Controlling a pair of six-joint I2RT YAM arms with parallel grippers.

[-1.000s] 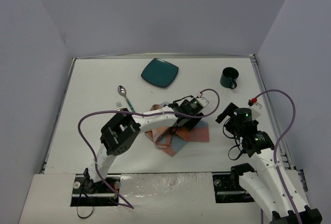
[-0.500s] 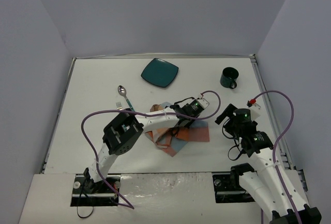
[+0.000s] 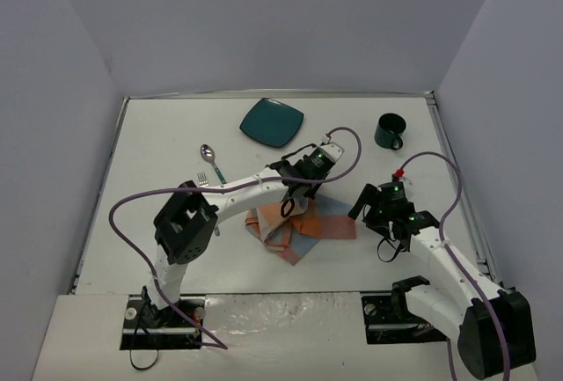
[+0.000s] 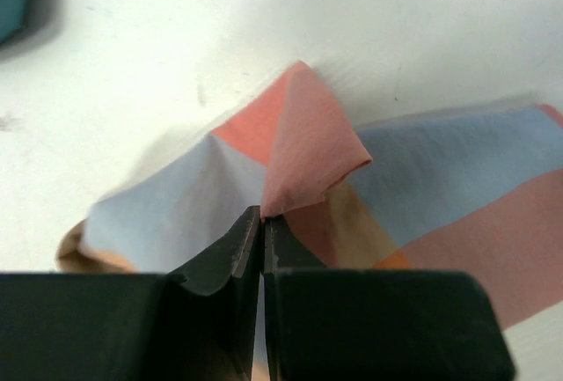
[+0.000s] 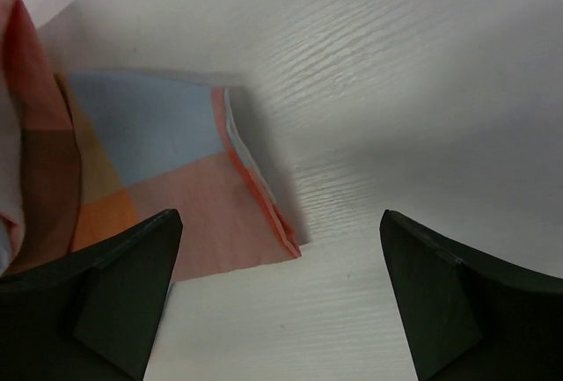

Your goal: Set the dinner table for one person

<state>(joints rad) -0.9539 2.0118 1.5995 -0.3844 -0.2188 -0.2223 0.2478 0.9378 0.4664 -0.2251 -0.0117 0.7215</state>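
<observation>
The white table [image 3: 352, 117] fills the floor between the grey walls, with both arm bases at its near edge. Toward the middle of the near half lies an orange-and-blue-grey plaid cloth [image 3: 330, 225], rumpled on its left side and flatter toward the right edge.

The left gripper [image 4: 262, 223] reaches in from the left over the cloth's far side. Its jaws are clenched on a pinched-up peak of the fabric, which stands as a small pink tent above the tips while the rest of the cloth stays on the table. The right gripper [image 5: 280, 223] sits just beside the cloth's right end with its jaws spread wide and nothing between them. The folded right corner of the cloth lies ahead of the left finger, and bare table lies under the right one.

Near the far edge, a square teal plate [image 3: 273, 123] rests about midway across. A dark green mug [image 3: 389, 132] stands toward the far right corner. Left of the plate lies a spoon [image 3: 211, 159] with a teal handle. A fork [image 3: 202, 180] is just beside it, partly hidden by the left arm.
</observation>
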